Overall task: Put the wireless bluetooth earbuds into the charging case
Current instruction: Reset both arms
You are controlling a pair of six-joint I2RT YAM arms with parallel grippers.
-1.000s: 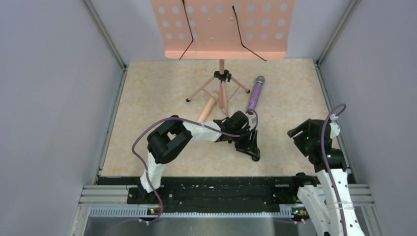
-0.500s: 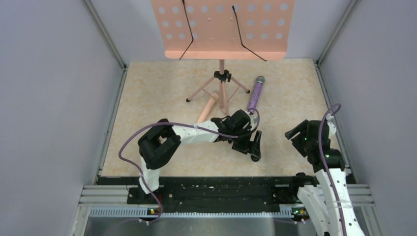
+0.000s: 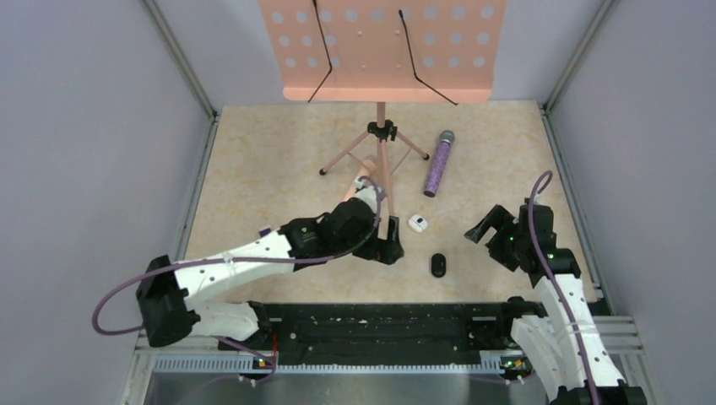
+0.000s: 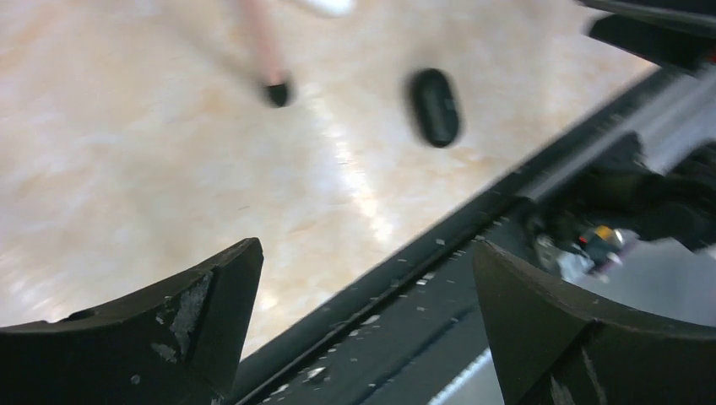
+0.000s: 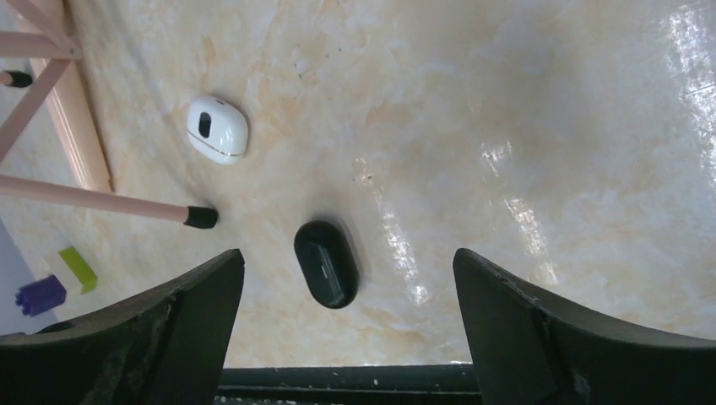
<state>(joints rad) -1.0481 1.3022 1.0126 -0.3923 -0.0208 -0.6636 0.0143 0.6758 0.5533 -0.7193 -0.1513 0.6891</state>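
Swings the left arm back toward the left, off the spot covered a second ago. Spreads the left gripper (image 4: 365, 278) wide, holding nothing. Brings the right gripper (image 5: 347, 278) in from the right, likewise spread and empty. Leaves the black oval case (image 3: 438, 265) uncovered on the table (image 3: 253, 169) near the front edge, between both grippers. Leaves the white earbud case (image 3: 418, 223) just beyond it, apart.

White earbud (image 5: 218, 128) case near black oval case (image 5: 325, 263)
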